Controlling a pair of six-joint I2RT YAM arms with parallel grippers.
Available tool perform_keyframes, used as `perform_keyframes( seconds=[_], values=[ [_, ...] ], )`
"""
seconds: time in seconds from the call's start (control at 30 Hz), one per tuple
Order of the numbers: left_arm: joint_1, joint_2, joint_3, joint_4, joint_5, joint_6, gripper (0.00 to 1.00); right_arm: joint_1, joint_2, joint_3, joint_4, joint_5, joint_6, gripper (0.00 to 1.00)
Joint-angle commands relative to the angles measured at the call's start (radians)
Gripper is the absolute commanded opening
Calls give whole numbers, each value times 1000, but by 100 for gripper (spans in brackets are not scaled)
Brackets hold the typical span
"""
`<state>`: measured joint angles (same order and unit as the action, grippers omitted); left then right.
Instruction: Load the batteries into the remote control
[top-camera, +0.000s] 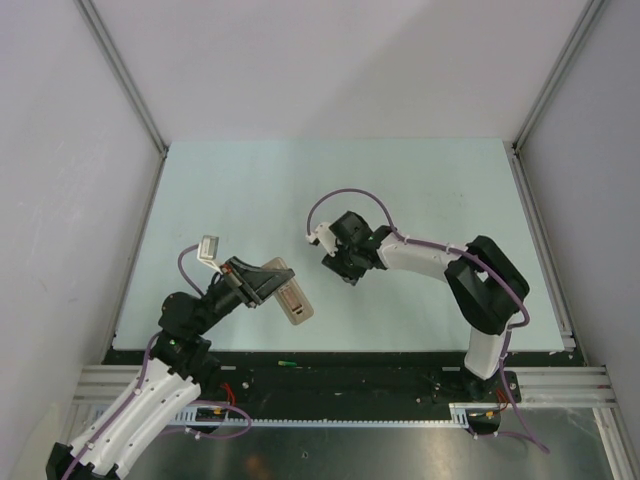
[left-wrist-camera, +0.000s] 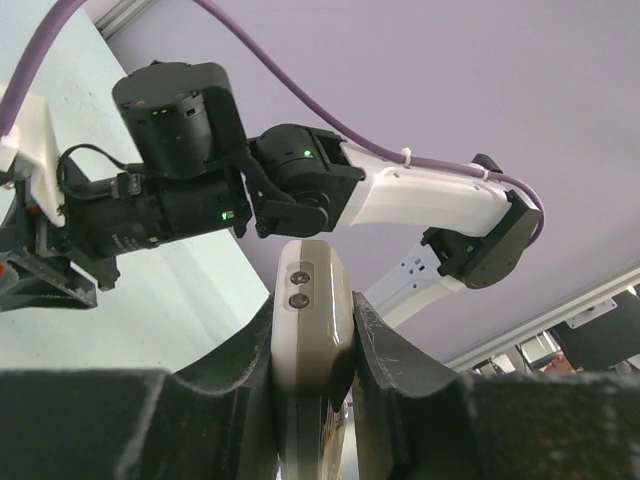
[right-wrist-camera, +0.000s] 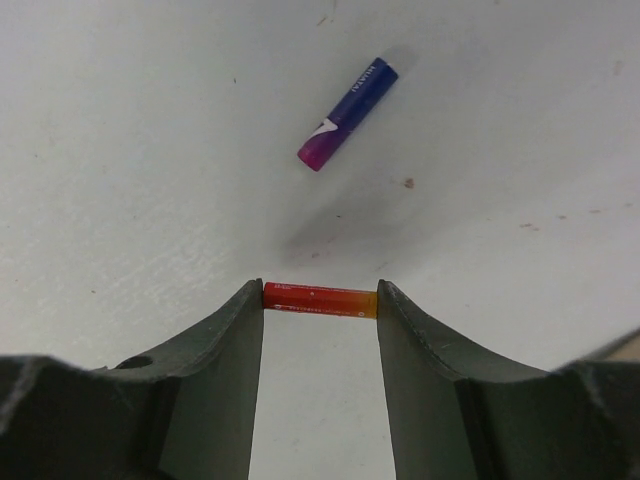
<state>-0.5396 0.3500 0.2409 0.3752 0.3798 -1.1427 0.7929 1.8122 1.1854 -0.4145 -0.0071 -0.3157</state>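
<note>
Now, L claw (left-wrist-camera: 314, 318): shut on slim pale plastic remote (left-wrist-camera: 310, 275), held above bench (top-camera: 400, 180), prob. for loading.
R claw (right-wrist-camera: 320, 302): part-open, pinching small red cylindrical battery (right-wrist-camera: 320, 300) end-to-end.
Spare: dark-blue battery (right-wrist-camera: 348, 113) on bench, upper centre.

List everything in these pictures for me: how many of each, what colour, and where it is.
remote control: one, off-white, off the table, clamped in the left claw
red battery: one, red to orange, gripped end to end by the right claw
blue battery: one, dark blue with a purple end, lying loose on the table just beyond the right claw
small green thing: one, green, on the dark strip at the table's near edge; too small to identify
table: one, pale green
left gripper: one, black, shut on the remote control
right gripper: one, black, shut on the red battery
arms: two, white and black, bolted at the near edge
</note>
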Motion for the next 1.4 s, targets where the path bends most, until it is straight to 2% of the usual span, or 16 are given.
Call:
perform_keyframes(
  seconds=[0.0, 0.17, 0.4, 0.5, 0.77, 1.1, 1.37],
  values=[
    [-3, -9, -3, 25, 18, 1, 0, 0, 33, 0, 9, -34, -17, 0],
    [-5, -6, -2, 24, 16, 1, 0, -3, 59, 0, 10, -30, 4, 5],
    [-3, -5, 0, 24, 14, 1, 0, -4, 64, -1, 3, -1, 35, 29],
    [-3, -6, 0, 22, 14, 4, 0, -1, 58, -4, 5, 33, 50, 37],
    [-5, -6, -3, 21, 11, 1, 0, 9, 26, -12, 17, 78, 66, 44],
    [-3, -2, -2, 21, 14, -2, 0, 14, 9, -12, 25, 96, 69, 60],
    [-3, -2, -2, 21, 18, -5, 0, 11, -19, -13, 48, 108, 92, 68]
  ],
)
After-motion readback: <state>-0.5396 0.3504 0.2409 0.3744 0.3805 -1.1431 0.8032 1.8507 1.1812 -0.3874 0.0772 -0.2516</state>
